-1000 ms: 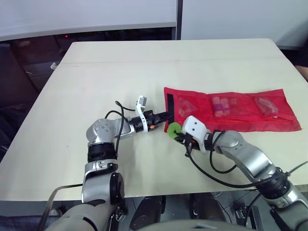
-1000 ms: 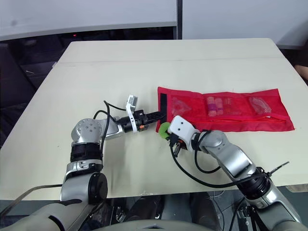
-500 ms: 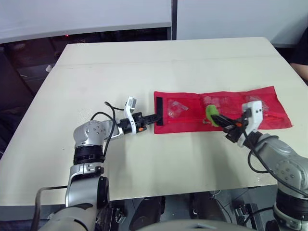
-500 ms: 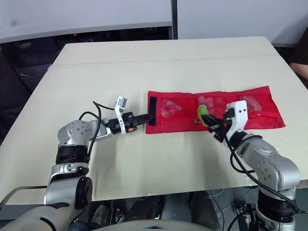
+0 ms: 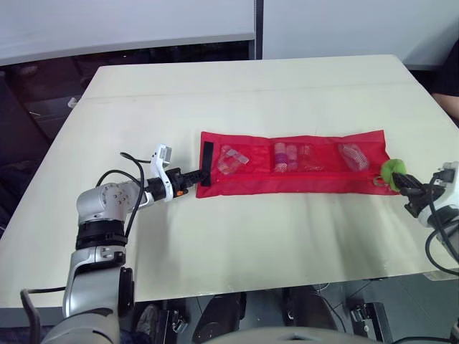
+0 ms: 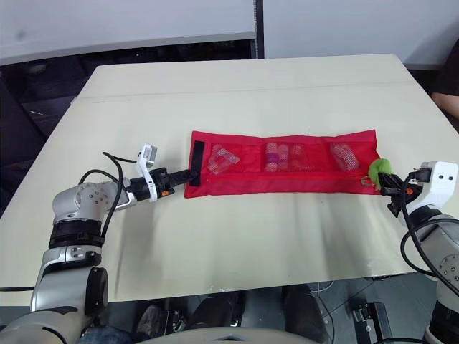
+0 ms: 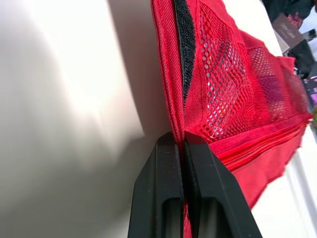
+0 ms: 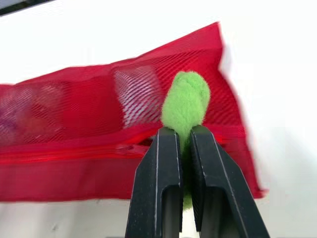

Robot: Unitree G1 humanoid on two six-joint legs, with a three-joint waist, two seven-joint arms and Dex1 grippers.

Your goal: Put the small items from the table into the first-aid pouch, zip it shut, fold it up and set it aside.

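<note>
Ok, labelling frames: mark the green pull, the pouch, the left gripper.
green pull (image 8: pixel 185 101): right wrist view, fuzzy middle.
pouch (image 7: pixel 223 74): left wrist view, mesh pocket.
left gripper (image 7: pixel 184 140): left wrist view, between fingertips.

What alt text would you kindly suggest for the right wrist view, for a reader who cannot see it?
The right pincer is shut on a fuzzy green zip pull at one end of a red mesh pouch. The pouch lies flat on a pale table, with small items dimly visible through its mesh.

No lettering, label, brand mark or number could be read on anything in these views of the scene.
</note>
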